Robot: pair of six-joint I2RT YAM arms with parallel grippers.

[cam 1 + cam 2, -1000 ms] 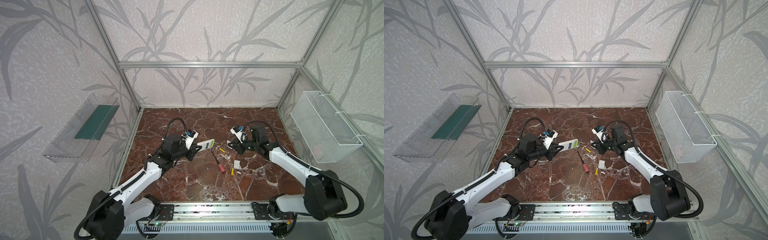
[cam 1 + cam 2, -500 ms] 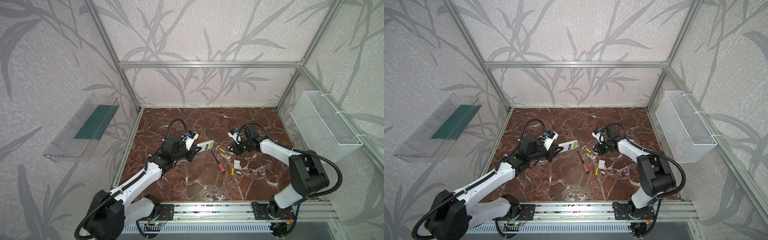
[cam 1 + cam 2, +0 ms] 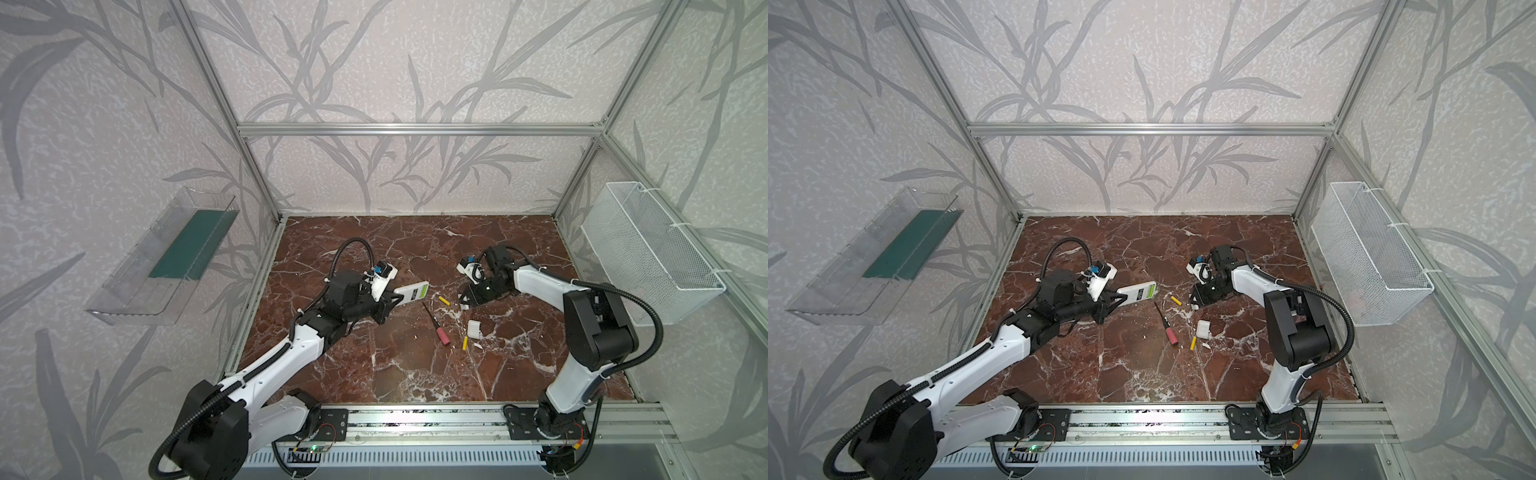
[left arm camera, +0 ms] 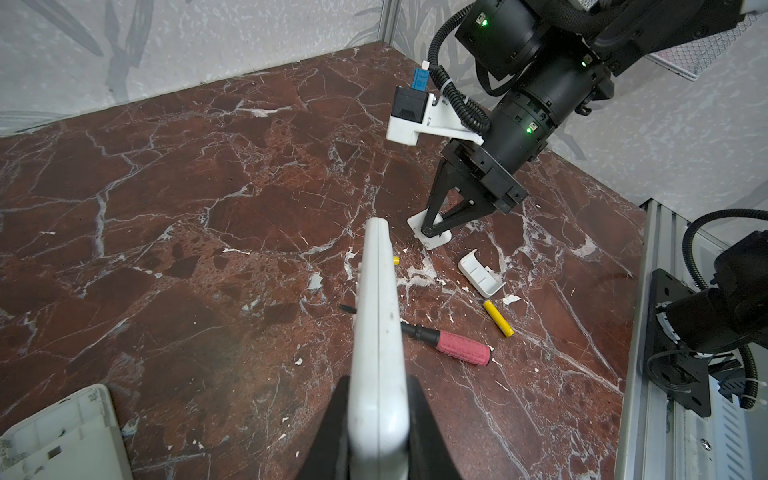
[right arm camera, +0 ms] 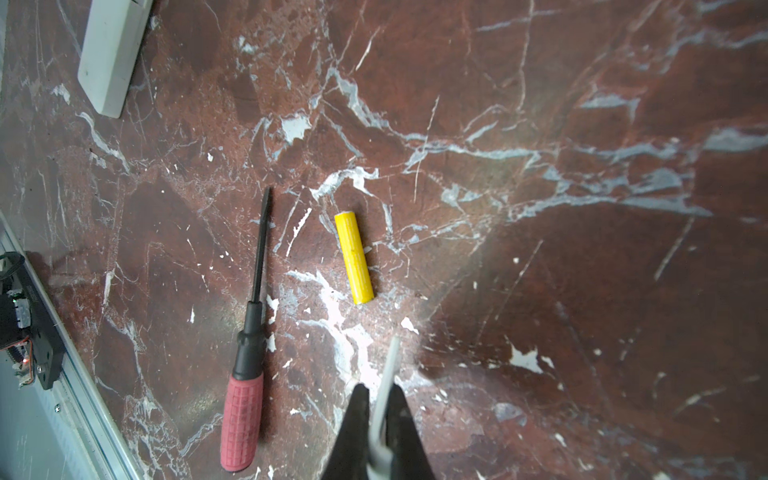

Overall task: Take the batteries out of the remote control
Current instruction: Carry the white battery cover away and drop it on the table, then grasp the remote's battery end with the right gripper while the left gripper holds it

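Two grippers: both busy. The left gripper [image 4: 376, 399] is clamped on the remote [image 4: 376, 311]. The right gripper [image 5: 379, 390] is pinched tight on a thin white cover [image 5: 390, 357], down low at the table [image 4: 166, 187]. Reads to me like the lid-off stage, with the cover about to get parked.
Remote: held on edge, poking straight out ahead of the left gripper, clear of the table. In a top view there's a green strip [image 3: 422, 289] at the end farthest from that gripper. Could be cells seated in there, can't tell. Next I'd drop the cover, bring the right gripper across to that far end and work out whatever's in the bay. Small target, so the left has to hold steady.
Second remote: [image 4: 62, 436] lies flat, back beside the left gripper, out of the way.
Screwdriver: [image 5: 248, 340] lies on the table between the two grippers, right in the crossing path.
Loose cover: [image 4: 481, 274] just beside the right gripper.
Batteries: [image 5: 354, 257] yellow, already out. That one lies just ahead of the right gripper's tips. The second battery [image 4: 498, 318] is past the loose cover, near the screwdriver's handle.
Chips: white flecks [image 5: 525, 359] all around the right gripper, harmless.
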